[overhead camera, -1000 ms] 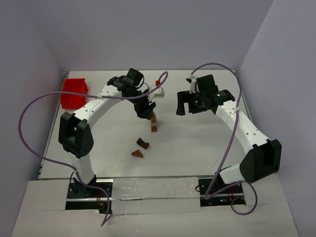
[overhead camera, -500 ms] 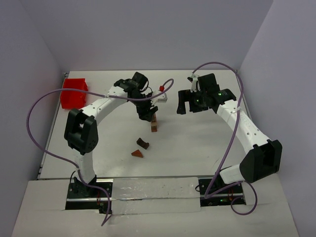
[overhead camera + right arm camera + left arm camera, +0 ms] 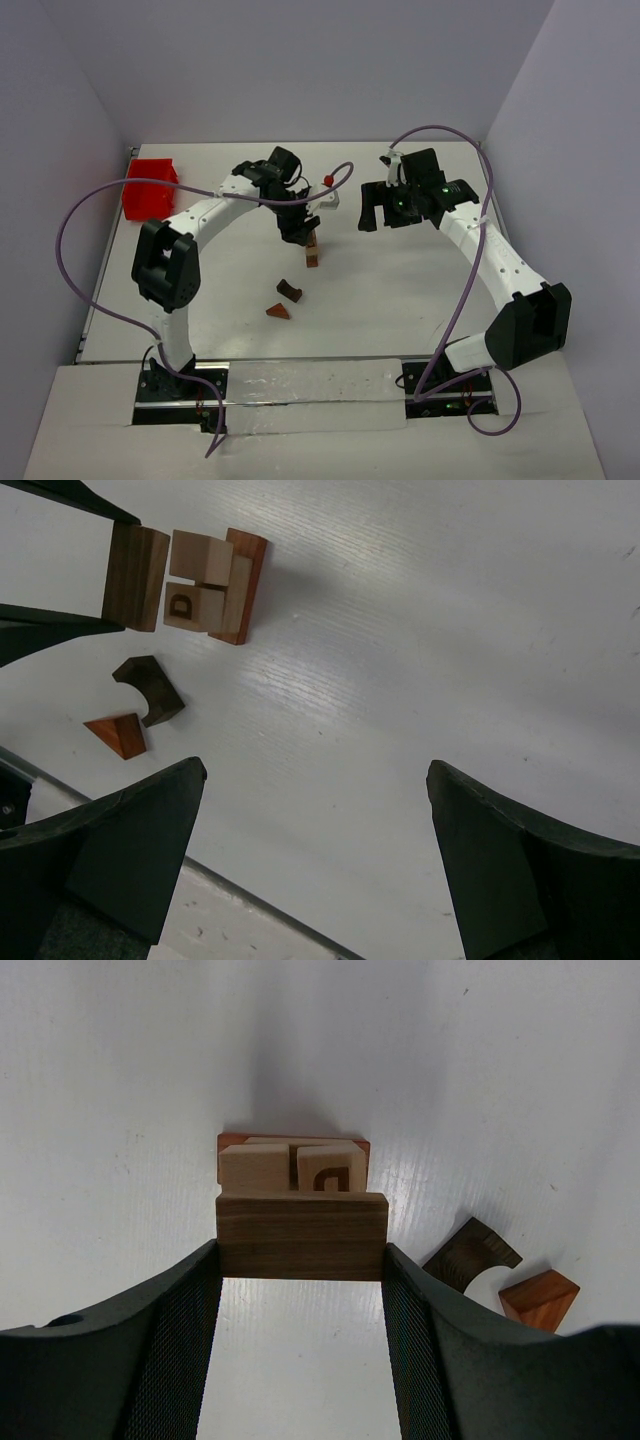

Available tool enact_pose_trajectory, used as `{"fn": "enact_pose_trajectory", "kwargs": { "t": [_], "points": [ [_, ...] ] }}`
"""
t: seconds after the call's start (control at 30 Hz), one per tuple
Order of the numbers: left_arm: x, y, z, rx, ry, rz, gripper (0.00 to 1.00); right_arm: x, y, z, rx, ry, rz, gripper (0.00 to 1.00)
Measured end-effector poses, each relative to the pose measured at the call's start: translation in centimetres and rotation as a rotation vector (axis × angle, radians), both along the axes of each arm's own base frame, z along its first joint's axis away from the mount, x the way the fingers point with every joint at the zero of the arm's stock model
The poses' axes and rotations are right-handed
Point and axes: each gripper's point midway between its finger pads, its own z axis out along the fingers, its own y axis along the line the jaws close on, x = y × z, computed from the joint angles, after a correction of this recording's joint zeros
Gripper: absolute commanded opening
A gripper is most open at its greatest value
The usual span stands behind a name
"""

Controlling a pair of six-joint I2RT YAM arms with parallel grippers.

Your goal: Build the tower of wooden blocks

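Observation:
The wood block tower (image 3: 313, 252) stands mid-table: a reddish-brown base block (image 3: 293, 1141) with a light plank on it and two light cubes (image 3: 292, 1168) on the plank, one marked with a letter. My left gripper (image 3: 297, 232) is shut on a dark brown cuboid (image 3: 302, 1237) and holds it right at the top of the cubes; I cannot tell whether it rests on them. The stack also shows in the right wrist view (image 3: 215, 585), with the dark cuboid (image 3: 135, 577) against it. My right gripper (image 3: 385, 212) is open and empty, hovering to the right of the tower.
A dark brown arch block (image 3: 289, 290) and a reddish triangular wedge (image 3: 278, 311) lie loose in front of the tower. Both show in the right wrist view: the arch (image 3: 148, 688) and the wedge (image 3: 118, 734). A red tray (image 3: 150, 187) sits at the far left.
My left gripper has moved a little down with the dark cuboid, onto the tower, and has held still for the last half second. The right arm has not moved.

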Motion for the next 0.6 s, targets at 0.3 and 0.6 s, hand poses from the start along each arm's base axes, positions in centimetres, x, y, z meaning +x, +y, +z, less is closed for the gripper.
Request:
{"fn": "enact_pose_trajectory", "kwargs": {
  "t": [0.3,0.6],
  "points": [
    [0.0,-0.4,-1.0,0.008,0.008,-0.012,0.41,0.1,-0.2,0.0,0.001,0.001,-0.005,1.0],
    [0.0,-0.8,-1.5,0.015,-0.001,-0.034,0.45,0.1,-0.2,0.0,0.003,0.002,-0.007,1.0]
  ]
}}
